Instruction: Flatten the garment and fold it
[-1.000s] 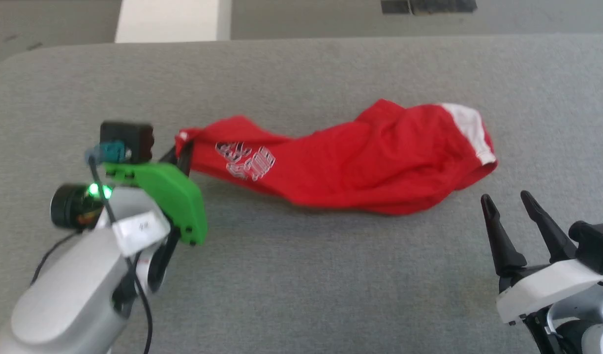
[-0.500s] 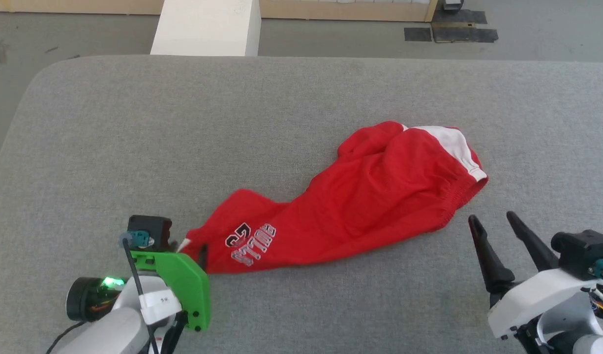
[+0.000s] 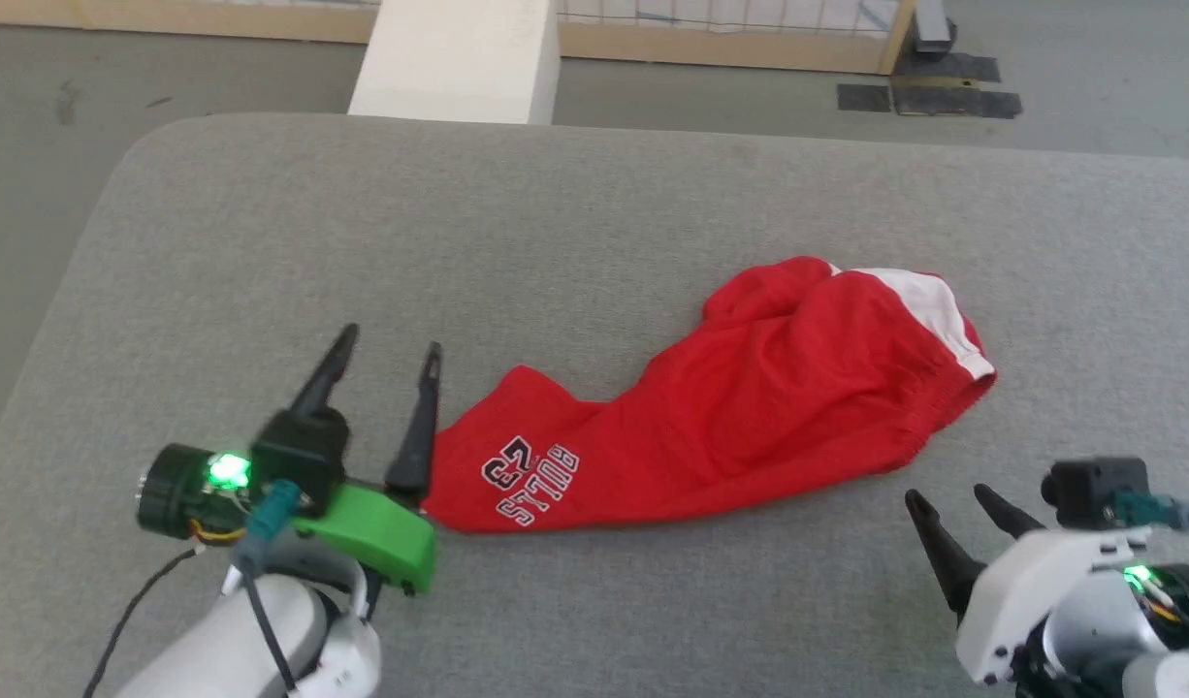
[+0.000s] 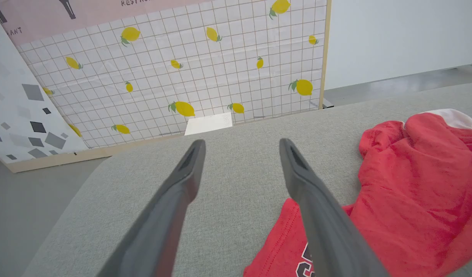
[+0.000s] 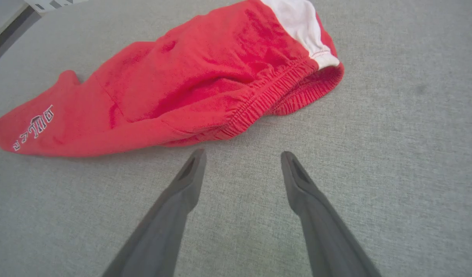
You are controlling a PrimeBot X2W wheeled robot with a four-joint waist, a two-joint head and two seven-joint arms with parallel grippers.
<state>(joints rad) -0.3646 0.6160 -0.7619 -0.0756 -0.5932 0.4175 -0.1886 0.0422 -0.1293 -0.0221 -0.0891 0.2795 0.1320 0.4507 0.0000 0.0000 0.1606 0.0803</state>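
Observation:
The red shorts (image 3: 740, 397) lie bunched on the grey padded table (image 3: 575, 233), leg end with the "BULLS 23" print (image 3: 531, 480) toward the lower left, gathered waistband (image 5: 266, 102) and white stripe (image 3: 929, 296) at the right. My left gripper (image 3: 389, 347) stands open just left of the leg hem, its right finger (image 4: 317, 207) beside the cloth, nothing held. In the left wrist view the shorts (image 4: 409, 184) fill the right side. My right gripper (image 3: 946, 496) is open below the waistband, apart from it; its fingertips (image 5: 241, 154) point at the waistband.
A white block (image 3: 459, 58) stands beyond the table's far edge, with a wooden-framed lemon-print panel (image 4: 189, 73) behind it. The table's rounded left corner (image 3: 139, 165) drops to grey floor. Bare table surface surrounds the shorts.
The left gripper let go of the leg hem and now stands open beside it. The shorts were dragged toward me first. The camera tilted, showing more floor beyond the table.

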